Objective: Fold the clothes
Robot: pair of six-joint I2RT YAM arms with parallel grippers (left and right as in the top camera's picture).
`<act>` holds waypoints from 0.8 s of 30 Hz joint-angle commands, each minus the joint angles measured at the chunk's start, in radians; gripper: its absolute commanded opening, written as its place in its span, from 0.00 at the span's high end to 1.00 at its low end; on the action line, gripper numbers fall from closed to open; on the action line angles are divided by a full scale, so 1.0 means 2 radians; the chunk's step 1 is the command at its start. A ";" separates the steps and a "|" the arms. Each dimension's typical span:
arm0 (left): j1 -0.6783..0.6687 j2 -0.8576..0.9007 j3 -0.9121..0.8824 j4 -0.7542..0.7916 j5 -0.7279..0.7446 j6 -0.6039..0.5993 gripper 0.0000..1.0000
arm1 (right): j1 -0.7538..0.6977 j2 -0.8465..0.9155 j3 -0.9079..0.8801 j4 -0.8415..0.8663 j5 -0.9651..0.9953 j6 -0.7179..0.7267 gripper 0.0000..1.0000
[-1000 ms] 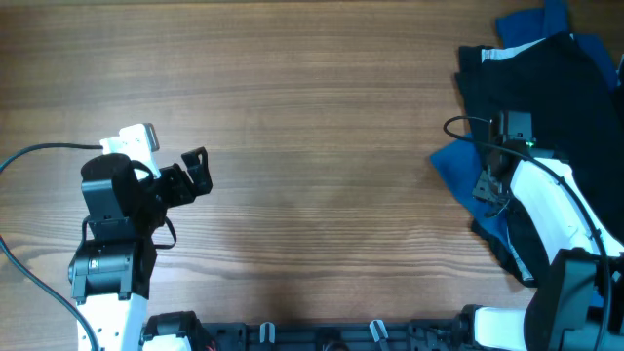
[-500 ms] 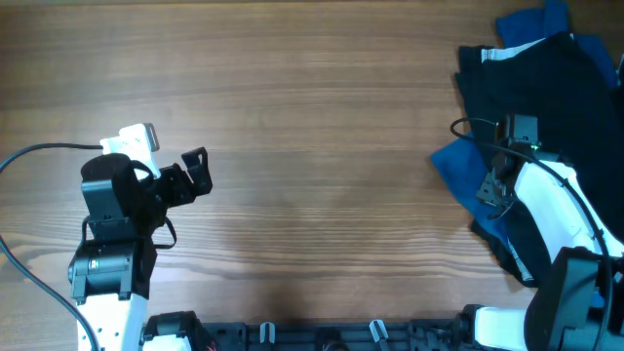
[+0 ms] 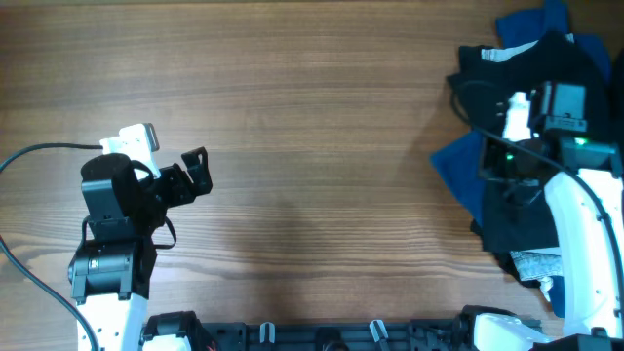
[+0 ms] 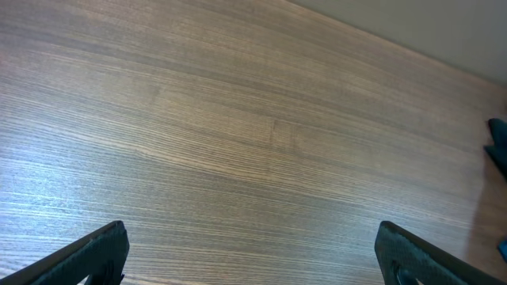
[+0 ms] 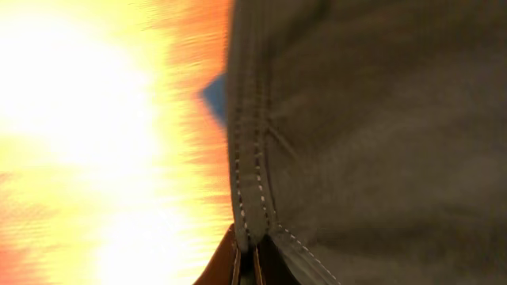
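The clothes lie in a heap at the table's right edge: a black garment [image 3: 512, 210] over a blue garment [image 3: 451, 164], with more blue cloth [image 3: 531, 24] at the far corner. My right gripper [image 3: 495, 168] is over the heap and shut on the black garment. In the right wrist view its stitched hem [image 5: 253, 170] runs down into the closed fingertips [image 5: 247, 265], and a bit of blue cloth [image 5: 215, 93] shows beside it. My left gripper [image 3: 198, 174] hangs open over bare wood at the left, far from the clothes, with nothing between its fingers [image 4: 95, 255].
The wooden table [image 3: 312, 146] stretches between the two arms. A black cable [image 3: 29, 156] loops at the left arm's base. A corner of blue cloth [image 4: 499, 146] peeks in at the right edge of the left wrist view.
My right gripper has shut on the black garment's hem and its wrist has swung toward the far side, drawing the fabric up. The left arm has not moved.
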 commanded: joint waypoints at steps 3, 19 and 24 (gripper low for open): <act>-0.002 0.001 0.010 0.001 -0.001 -0.003 0.00 | 0.150 0.006 0.005 0.054 -0.111 0.025 0.96; -0.002 0.001 0.010 0.008 0.027 -0.003 0.00 | 0.291 0.117 0.005 0.286 -0.060 0.184 0.21; -0.010 0.051 0.010 0.009 0.117 -0.086 0.11 | 0.243 0.021 0.005 0.260 -0.002 0.184 0.11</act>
